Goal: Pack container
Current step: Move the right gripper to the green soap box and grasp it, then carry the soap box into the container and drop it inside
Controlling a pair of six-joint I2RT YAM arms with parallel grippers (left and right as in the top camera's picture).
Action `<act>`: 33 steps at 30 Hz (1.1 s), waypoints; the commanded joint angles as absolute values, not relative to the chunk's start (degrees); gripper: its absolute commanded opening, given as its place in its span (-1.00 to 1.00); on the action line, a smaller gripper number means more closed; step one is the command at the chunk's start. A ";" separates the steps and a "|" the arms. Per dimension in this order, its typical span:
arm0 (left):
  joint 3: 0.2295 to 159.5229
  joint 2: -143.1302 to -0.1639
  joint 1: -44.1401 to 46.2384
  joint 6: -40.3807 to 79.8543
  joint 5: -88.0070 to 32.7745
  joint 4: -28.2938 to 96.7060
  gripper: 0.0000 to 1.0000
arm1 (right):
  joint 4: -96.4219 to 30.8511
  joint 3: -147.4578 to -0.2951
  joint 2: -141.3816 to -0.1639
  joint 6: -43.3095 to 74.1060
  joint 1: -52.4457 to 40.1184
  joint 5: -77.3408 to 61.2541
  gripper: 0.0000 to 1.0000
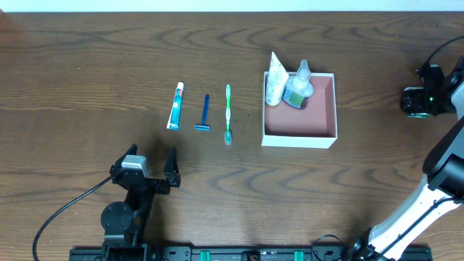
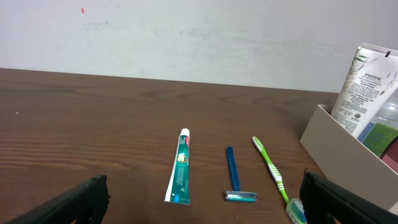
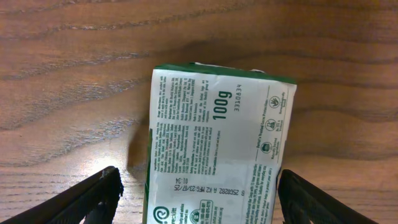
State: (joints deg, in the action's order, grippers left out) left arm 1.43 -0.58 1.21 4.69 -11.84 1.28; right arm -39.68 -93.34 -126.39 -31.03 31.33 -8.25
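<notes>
The container [image 1: 299, 142], a square white box with a pink inside, stands right of centre and holds a white tube [image 1: 275, 83] and a clear bottle [image 1: 298, 90]. Left of it lie a toothpaste tube [image 1: 175, 106], a blue razor [image 1: 204, 114] and a green toothbrush [image 1: 228, 114]. My left gripper [image 1: 154, 156] is open and empty, just in front of these three. At the far right edge my right gripper [image 1: 419, 101] points down. In the right wrist view its open fingers straddle a green-and-white carton [image 3: 214, 149] lying flat. The right finger is at the carton's edge; a gap remains on the left.
In the left wrist view the toothpaste tube [image 2: 180, 167], razor [image 2: 232, 174] and toothbrush [image 2: 270, 172] lie ahead, with the container's wall [image 2: 329, 146] at the right. A black cable [image 1: 58, 214] trails from the left gripper.
</notes>
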 commanded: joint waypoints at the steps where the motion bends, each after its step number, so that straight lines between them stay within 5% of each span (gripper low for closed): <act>1: 0.23 -0.27 0.97 4.82 -12.62 2.90 0.96 | -39.46 -92.99 -127.13 -30.85 31.66 -9.28 0.64; 14: 0.23 -0.27 0.97 4.82 -12.64 2.90 0.96 | -39.48 -92.99 -128.81 -30.68 31.66 -9.19 0.66; 22: 0.23 -0.27 0.97 4.82 -12.62 2.90 0.96 | -39.68 -94.74 -128.79 -24.82 31.59 -8.38 -0.19; 33: 0.23 -0.27 0.97 4.82 -12.62 2.90 0.96 | -51.48 -108.68 -125.62 -16.97 29.34 -12.34 -0.25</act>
State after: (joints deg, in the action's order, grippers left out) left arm 1.43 -0.58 1.21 4.69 -11.81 1.28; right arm -49.10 -102.56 -127.92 -20.53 31.14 -8.82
